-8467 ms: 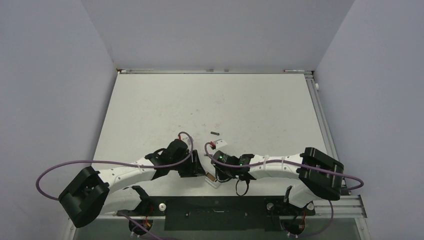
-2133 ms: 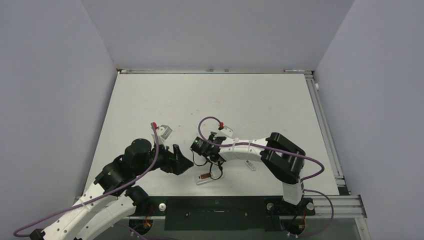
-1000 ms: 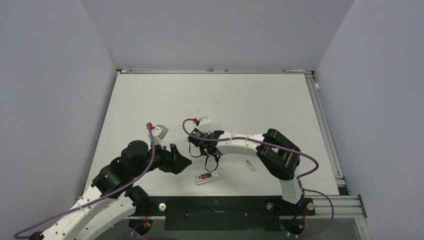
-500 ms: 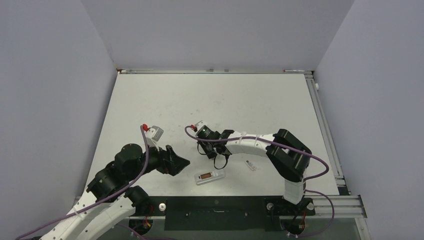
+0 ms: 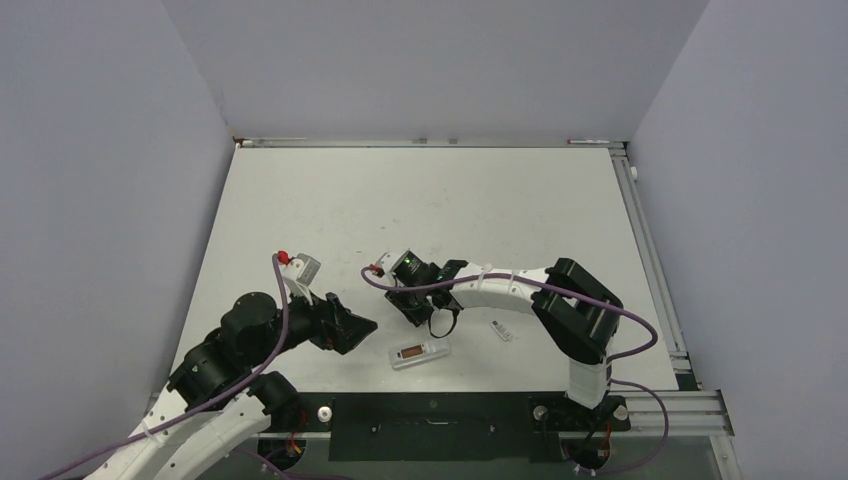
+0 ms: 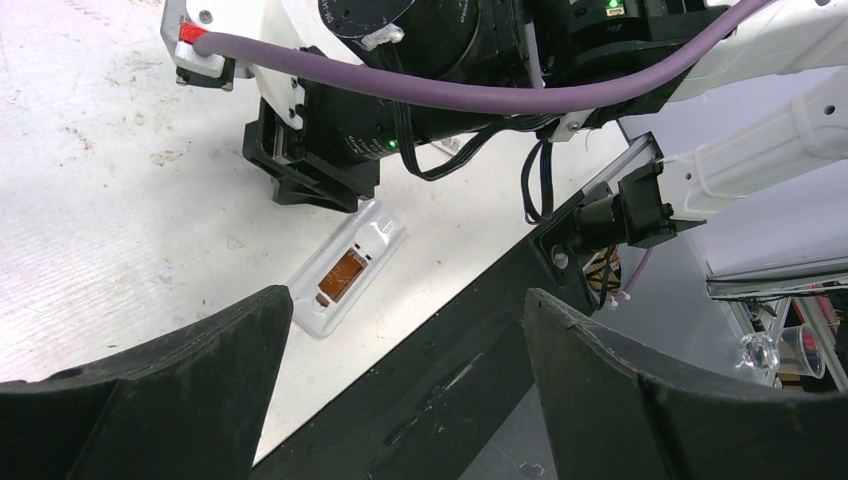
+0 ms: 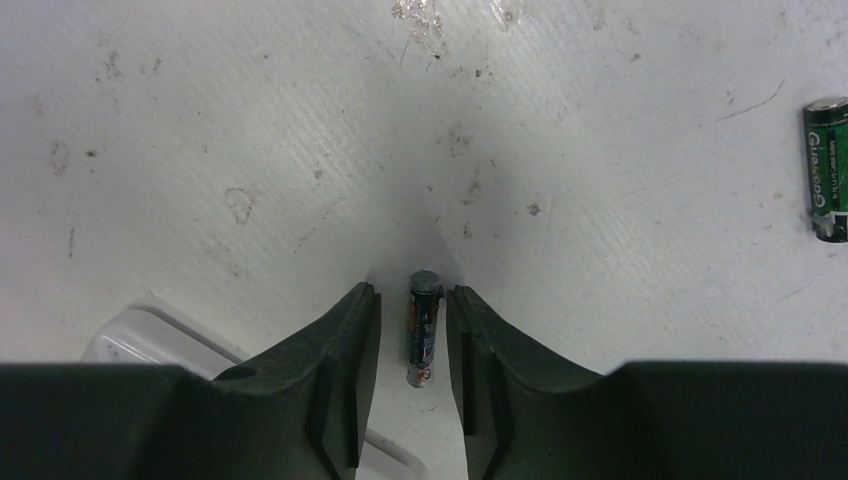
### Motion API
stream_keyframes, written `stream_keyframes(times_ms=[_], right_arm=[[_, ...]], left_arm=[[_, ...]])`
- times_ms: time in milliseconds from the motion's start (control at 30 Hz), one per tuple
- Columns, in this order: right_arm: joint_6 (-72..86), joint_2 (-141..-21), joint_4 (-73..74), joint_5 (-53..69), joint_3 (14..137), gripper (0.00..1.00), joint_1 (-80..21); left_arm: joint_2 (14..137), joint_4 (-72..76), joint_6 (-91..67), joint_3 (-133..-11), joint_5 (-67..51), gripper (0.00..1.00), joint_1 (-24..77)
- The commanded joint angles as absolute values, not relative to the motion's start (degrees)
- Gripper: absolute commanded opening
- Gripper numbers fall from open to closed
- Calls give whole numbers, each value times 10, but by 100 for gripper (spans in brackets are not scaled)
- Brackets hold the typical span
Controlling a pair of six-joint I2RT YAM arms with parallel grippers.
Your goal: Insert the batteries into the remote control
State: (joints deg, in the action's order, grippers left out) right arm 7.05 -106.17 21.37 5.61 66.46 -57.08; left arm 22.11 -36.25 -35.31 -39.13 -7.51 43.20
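Note:
The remote control lies back up near the table's front edge, its brownish recess uncovered and bare. My right gripper points down just behind it. One of the batteries lies on the table between that gripper's fingers, with a narrow gap on each side. The right gripper is a little open. A second battery lies apart at the right edge of the right wrist view. My left gripper hovers left of the remote, wide open with nothing in it.
A small white flat piece lies right of the remote. The black front rail runs just beyond the remote. The right arm's wrist and purple cable crowd the space behind the remote. A corner of the remote shows beside the right gripper's left finger.
The right gripper's jaws have parted from shut, leaving the battery lying between them. The right wrist has turned a little. The left arm has drawn back slightly towards the lower left.

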Motion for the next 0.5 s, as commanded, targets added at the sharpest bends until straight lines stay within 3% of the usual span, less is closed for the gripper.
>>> stream_keyframes(times_ms=[0,467], right_arm=[[40,-1046,207,68,680,33,-572],[89,-969,229,21,640,39,-573]], left_arm=[[214,-335,-349,-389,-77,84,435],[211,-334,-350,-388,-73,85,434]])
